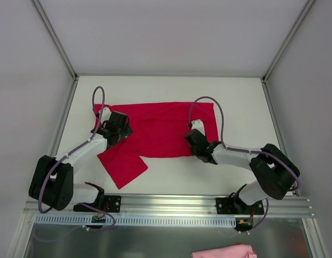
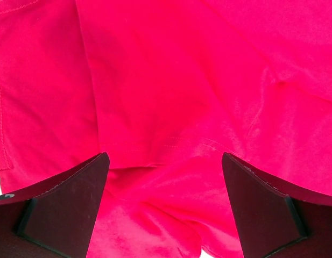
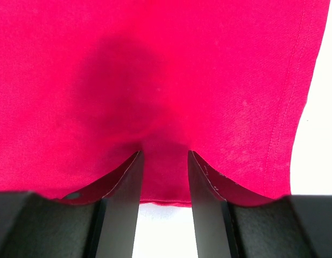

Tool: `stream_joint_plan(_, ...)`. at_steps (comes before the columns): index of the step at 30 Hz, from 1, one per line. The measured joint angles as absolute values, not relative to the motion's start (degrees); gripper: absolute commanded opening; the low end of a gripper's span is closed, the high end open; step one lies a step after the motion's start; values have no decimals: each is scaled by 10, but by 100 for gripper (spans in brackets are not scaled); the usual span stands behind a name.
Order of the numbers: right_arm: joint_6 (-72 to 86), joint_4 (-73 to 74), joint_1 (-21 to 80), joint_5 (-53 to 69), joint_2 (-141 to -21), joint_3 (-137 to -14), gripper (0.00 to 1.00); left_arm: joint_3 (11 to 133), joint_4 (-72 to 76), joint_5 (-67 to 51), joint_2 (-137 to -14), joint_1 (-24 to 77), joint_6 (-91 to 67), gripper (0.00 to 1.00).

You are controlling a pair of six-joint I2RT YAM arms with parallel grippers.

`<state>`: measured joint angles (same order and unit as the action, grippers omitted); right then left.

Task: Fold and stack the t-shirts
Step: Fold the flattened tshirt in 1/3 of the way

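Lying spread on the white worktop, the crimson t-shirt has one sleeve angled toward the near edge at the left. The left end effector is low over the shirt's left part, jaws wide, holding nothing. The right end effector sits at the near hem on the right, jaws narrow with red fabric in the gap; whether they pinch it I cannot tell. A pink cloth lies behind the arms' bases.
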<state>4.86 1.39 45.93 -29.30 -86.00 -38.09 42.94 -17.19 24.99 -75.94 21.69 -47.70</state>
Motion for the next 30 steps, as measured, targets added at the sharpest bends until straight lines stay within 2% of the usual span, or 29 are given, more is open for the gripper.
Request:
stream_joint_plan(14, 48, 12, 458, -276, -854, -378, 43, 345, -135, 244, -737, 193, -506, 86)
stream_joint_plan(30, 42, 6, 457, -265, -855, -377, 43, 294, -26, 225, -716, 183, -501, 86)
